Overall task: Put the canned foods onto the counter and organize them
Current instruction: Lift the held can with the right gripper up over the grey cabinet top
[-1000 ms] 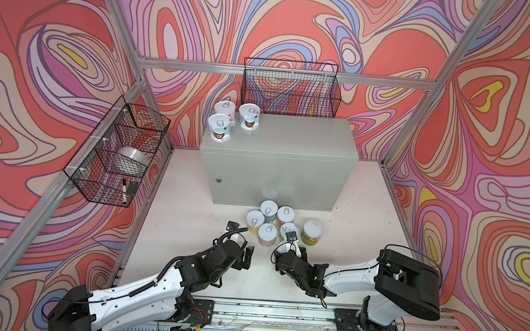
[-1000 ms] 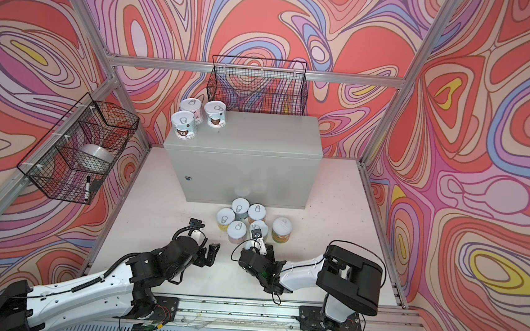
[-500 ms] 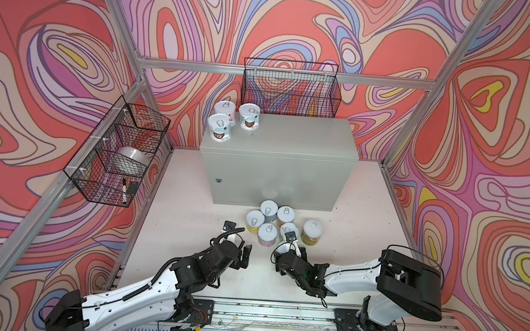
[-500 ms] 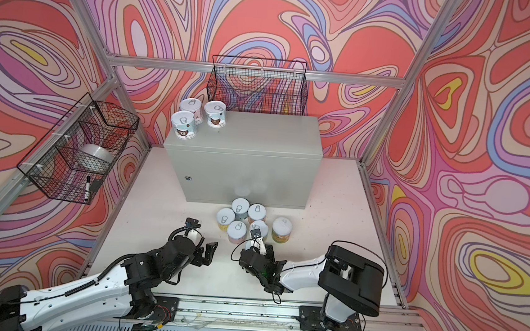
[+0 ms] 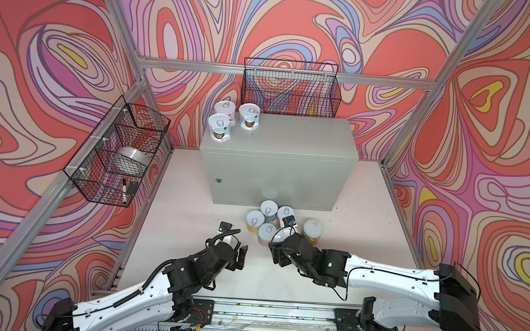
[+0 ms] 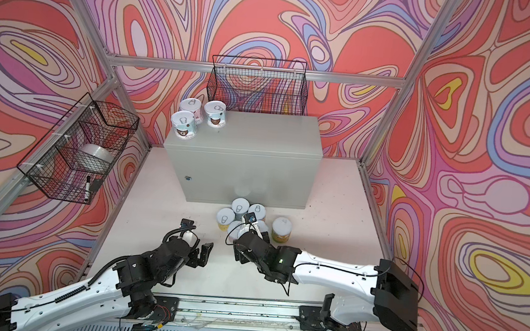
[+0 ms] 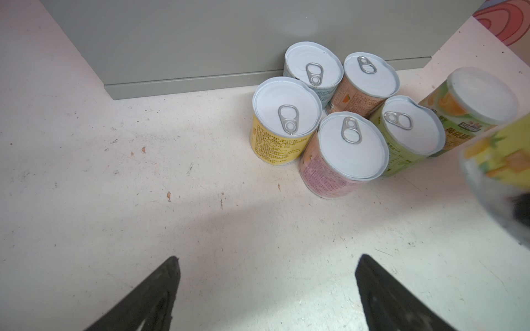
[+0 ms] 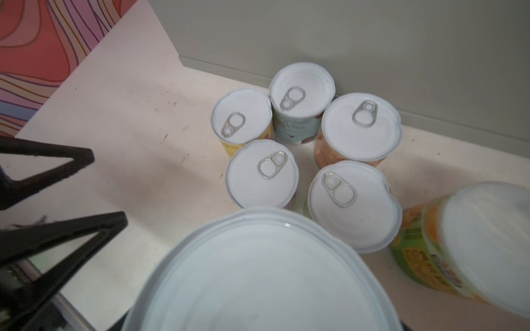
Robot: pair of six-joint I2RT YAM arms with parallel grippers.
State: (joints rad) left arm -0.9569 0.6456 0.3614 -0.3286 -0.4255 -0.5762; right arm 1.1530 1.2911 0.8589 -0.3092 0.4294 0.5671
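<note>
At the counter's (image 5: pixel 278 141) ten-o'clock corner I see three cans (image 5: pixel 225 118) standing upright. Six more cans (image 5: pixel 268 210) cluster on the white tabletop (image 5: pixel 190 199) at its six-o'clock foot. My left fingers (image 7: pixel 149 298) spread wide above bare tabletop, and my right fingers (image 5: pixel 277 256) grip a capped yellow can (image 8: pixel 258 272).

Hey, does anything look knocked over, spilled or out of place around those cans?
Nothing stands out. The five clustered cans, the capped can beside them and the three cans on the counter all stand upright; the table shows only a few brownish specks.
</note>
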